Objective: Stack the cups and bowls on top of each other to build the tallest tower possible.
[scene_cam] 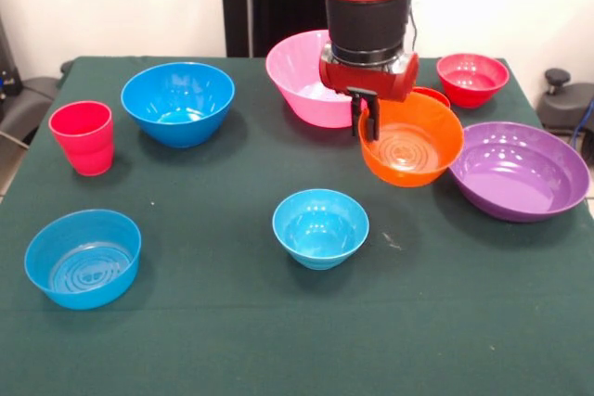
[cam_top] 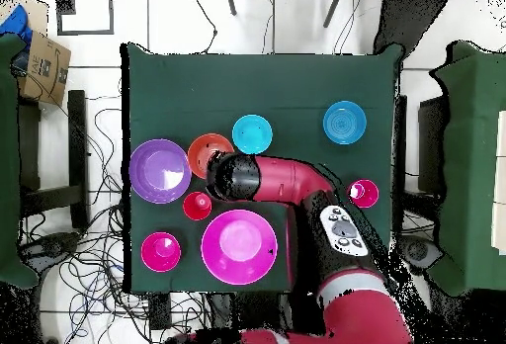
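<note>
1. The green cloth-covered worktop [scene_cam: 232, 322] is seen carrying all the coloured plastic ware but the held orange bowl, with every piece standing apart on the cloth and none stacked.
2. The red and black robot arm [cam_top: 282, 177] is extended over the worktop from the robot's side.
3. The large pink glossy plastic bowl [scene_cam: 302, 76] is upright behind the arm in the front view; in the overhead view it lies nearest the robot's base.
4. The wide shallow purple plastic bowl [scene_cam: 520, 169] is placed just beside the small orange plastic bowl [scene_cam: 413, 146].
5. The deep blue plastic bowl [scene_cam: 178, 101] is set at the far left in the front view.
6. The pincer [scene_cam: 365, 116] is closed on the orange bowl's left rim, one finger inside and one outside; the bowl is tilted toward the camera.
7. The small blue plastic bowl [scene_cam: 82, 257] is found at the near left corner.
8. The small light-blue plastic bowl [scene_cam: 320, 226] is located near the middle, in front of the orange bowl.
9. The small red plastic bowl [scene_cam: 471, 76] is positioned at the far right.
10. The pinkish-red stepped plastic cup [scene_cam: 83, 136] is standing upright by the left edge.
11. The orange-red plastic cup [cam_top: 198, 205] is mostly hidden behind the orange bowl in the front view.
</note>
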Robot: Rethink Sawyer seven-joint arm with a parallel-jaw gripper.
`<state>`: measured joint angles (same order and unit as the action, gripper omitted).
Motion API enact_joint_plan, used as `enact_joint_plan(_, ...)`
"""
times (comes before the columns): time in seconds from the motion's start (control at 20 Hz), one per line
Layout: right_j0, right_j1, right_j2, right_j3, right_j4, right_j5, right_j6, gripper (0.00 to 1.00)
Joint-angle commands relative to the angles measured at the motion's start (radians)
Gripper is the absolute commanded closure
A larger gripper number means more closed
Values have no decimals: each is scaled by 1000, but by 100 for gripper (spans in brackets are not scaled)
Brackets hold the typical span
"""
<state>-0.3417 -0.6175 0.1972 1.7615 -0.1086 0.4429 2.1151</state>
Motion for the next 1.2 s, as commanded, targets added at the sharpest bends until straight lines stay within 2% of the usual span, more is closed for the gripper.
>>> enact_joint_plan(0.05,-47,-51,141,30,25,154,-60,100)
enact_joint_plan(0.3,-64,-55,164,33,22,153,-45,100)
enact_joint_plan(0.55,-81,-36,182,42,11,89,-21,100)
enact_joint_plan(0.75,-79,-16,159,13,-30,44,-19,100)
enact_joint_plan(1.2,-119,40,119,-54,-99,-10,-61,100)
